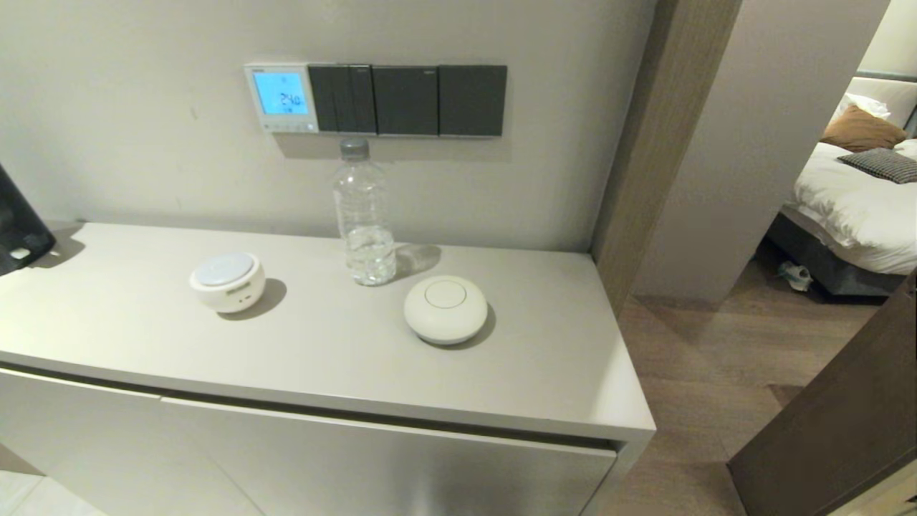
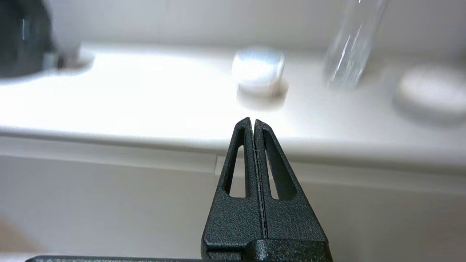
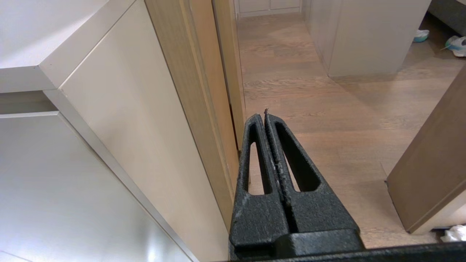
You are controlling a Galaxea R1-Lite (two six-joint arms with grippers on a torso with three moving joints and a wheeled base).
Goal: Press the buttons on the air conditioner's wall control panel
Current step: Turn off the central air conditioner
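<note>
The air conditioner's wall control panel is a small white-framed square with a glowing light-blue screen, on the wall above the cabinet. Its row of tiny pale buttons runs along the bottom strip. Neither gripper shows in the head view. My left gripper is shut and empty, low in front of the cabinet's front edge, pointing at the white puck with the pale blue top. My right gripper is shut and empty, low beside the cabinet's right end, over the wooden floor.
Dark grey switch plates sit right of the panel. On the cabinet top stand a clear water bottle below the switches, a white puck with a pale blue top and a white round device. A black object is at far left.
</note>
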